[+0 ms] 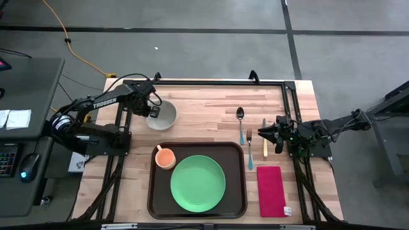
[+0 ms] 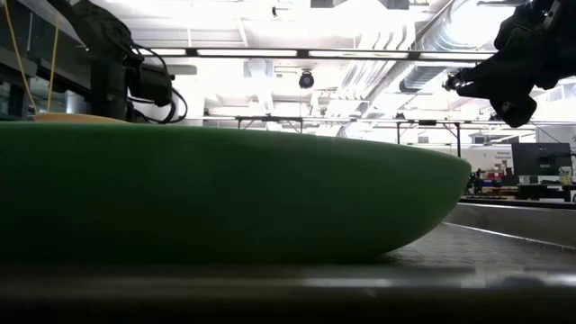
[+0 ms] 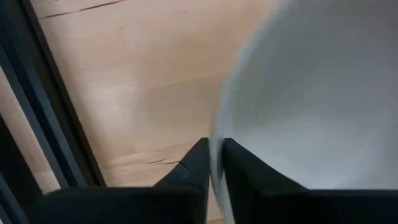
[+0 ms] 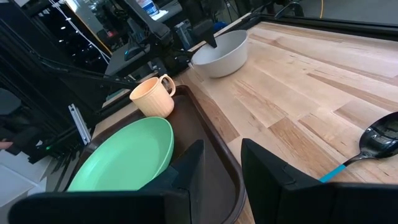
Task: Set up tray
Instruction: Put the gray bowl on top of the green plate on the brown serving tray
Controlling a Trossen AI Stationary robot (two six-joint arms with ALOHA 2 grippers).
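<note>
The robot is setting up the large dark brown rectangular tray, which is lying near the front edge of the wooden tabletop, around its middle. The round green plate and the small orange mug are already sitting on this tray. The step in hand, as I judge it, is taking the white round bowl, which is standing on the tabletop behind the tray, toward the back left corner. The left end effector is over the bowl's left rim, and its two dark fingers are standing narrow with the thin rim between them, one inside and one outside, so it is gripping the bowl. The next move probably calls for lifting the bowl and carrying it to the tray without losing this thin hold. The right end effector is waiting partly open and empty near the right edge, beside the cutlery.
</note>
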